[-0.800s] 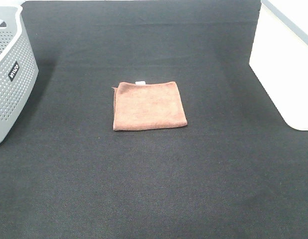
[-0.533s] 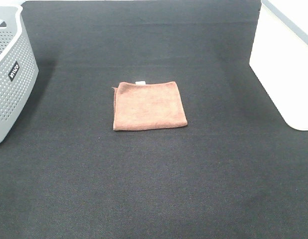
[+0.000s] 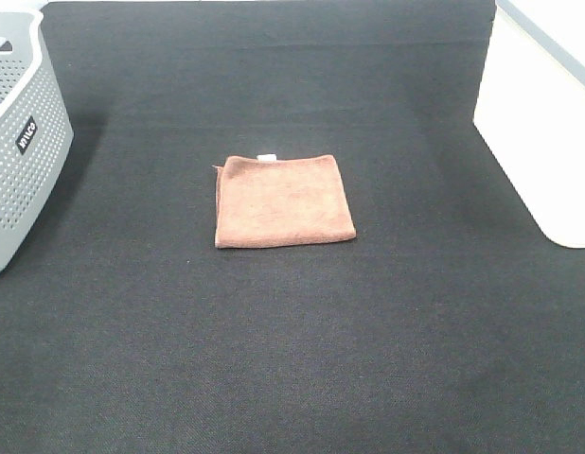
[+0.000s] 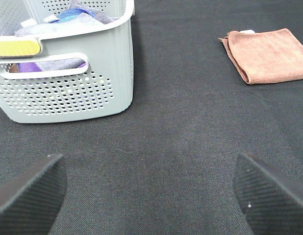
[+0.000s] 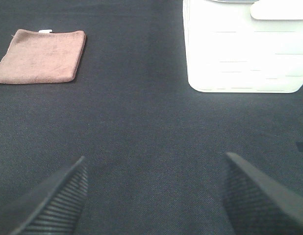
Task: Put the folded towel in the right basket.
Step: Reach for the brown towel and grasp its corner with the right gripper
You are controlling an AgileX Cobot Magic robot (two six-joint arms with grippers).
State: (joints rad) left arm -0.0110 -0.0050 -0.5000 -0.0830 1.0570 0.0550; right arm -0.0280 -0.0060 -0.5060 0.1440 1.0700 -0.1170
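Note:
The folded towel point(image 3: 284, 200), a reddish-brown square with a tiny white tag at its far edge, lies flat on the black mat in the middle of the exterior view. It also shows in the left wrist view point(image 4: 269, 55) and the right wrist view point(image 5: 41, 56). The right basket point(image 3: 543, 123), a plain white bin, stands at the right edge and shows in the right wrist view point(image 5: 247, 46). My left gripper point(image 4: 151, 196) is open and empty, well short of the towel. My right gripper point(image 5: 154, 196) is open and empty, apart from towel and bin. Neither gripper shows in the exterior view.
A grey perforated basket point(image 3: 18, 142) with a black label stands at the left edge; in the left wrist view point(image 4: 68, 93) it holds several cloths. The black mat point(image 3: 292, 340) covers the table.

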